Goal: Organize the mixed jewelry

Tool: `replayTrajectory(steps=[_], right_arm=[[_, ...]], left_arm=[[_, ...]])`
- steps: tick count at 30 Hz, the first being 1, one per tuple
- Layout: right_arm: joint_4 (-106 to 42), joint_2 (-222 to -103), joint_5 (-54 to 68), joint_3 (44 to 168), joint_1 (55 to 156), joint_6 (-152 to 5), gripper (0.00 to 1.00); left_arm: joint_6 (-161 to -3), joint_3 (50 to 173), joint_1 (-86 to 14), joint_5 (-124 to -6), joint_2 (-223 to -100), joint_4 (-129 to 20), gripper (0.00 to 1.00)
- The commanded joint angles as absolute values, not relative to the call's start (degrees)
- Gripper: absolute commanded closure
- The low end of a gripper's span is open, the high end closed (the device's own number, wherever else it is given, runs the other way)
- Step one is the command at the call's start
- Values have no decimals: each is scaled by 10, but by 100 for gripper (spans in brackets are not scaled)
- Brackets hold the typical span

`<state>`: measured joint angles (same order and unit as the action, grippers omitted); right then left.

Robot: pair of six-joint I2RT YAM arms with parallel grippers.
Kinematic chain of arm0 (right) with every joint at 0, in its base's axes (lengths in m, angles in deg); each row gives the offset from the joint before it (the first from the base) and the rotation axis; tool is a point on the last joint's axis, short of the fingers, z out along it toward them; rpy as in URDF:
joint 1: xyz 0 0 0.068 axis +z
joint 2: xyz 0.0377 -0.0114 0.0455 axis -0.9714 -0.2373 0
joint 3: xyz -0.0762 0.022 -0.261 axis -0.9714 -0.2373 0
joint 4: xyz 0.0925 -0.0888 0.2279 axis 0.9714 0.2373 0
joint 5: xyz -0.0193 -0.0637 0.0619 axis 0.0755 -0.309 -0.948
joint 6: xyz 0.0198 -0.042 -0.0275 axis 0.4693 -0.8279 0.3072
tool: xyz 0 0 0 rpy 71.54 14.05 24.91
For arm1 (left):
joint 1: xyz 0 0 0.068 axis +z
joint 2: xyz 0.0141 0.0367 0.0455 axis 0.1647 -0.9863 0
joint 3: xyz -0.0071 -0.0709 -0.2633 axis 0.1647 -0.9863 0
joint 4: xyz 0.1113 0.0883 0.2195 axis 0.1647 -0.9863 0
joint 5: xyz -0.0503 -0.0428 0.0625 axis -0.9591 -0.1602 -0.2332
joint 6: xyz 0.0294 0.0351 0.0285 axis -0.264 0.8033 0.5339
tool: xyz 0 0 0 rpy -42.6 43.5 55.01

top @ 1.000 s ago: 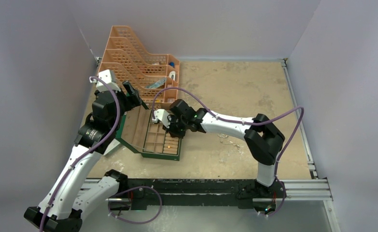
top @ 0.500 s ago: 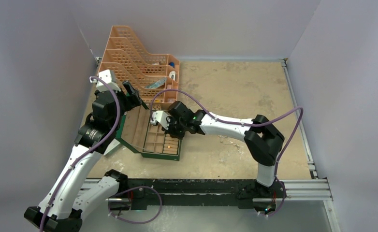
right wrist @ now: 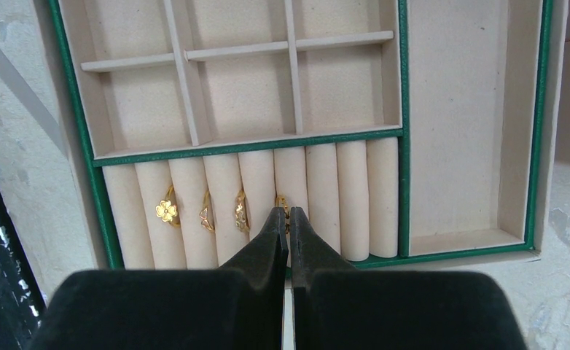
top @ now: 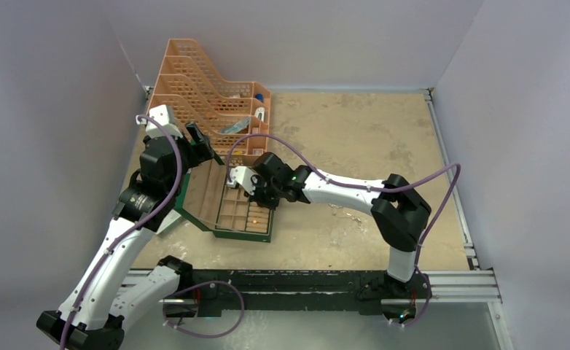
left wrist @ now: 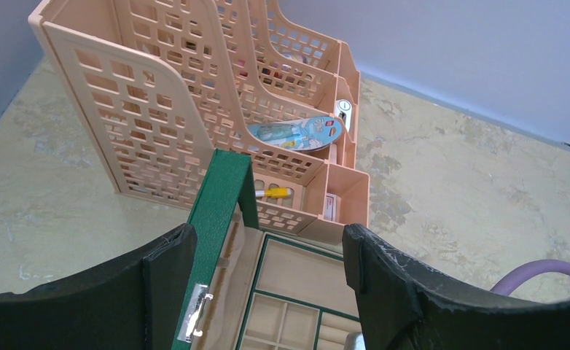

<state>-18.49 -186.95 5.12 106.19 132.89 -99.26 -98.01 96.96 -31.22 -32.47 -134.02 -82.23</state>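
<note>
Gold rings point(right wrist: 167, 211) edge-up between rolls point(right wrist: 351, 197)

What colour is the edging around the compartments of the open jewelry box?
Dark green edging, around cream felt lining; the right wrist view shows it best.

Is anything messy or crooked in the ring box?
No, nothing looks odd. Three gold rings sit side by side in the green box's slots, with a fourth ring at the right pincer's tips.
</note>
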Motion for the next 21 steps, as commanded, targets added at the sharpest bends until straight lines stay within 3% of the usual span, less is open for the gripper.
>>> replayTrajectory(steps=[1,21], right_arm=[[-179,-1859,60,1079,1331,-987,100],[-160,-1887,57,1094,1332,-974,100]], left_arm=[[-990,972,-307,-328,-1338,-815,26],[-990,972,-305,-331,-1342,-813,26]])
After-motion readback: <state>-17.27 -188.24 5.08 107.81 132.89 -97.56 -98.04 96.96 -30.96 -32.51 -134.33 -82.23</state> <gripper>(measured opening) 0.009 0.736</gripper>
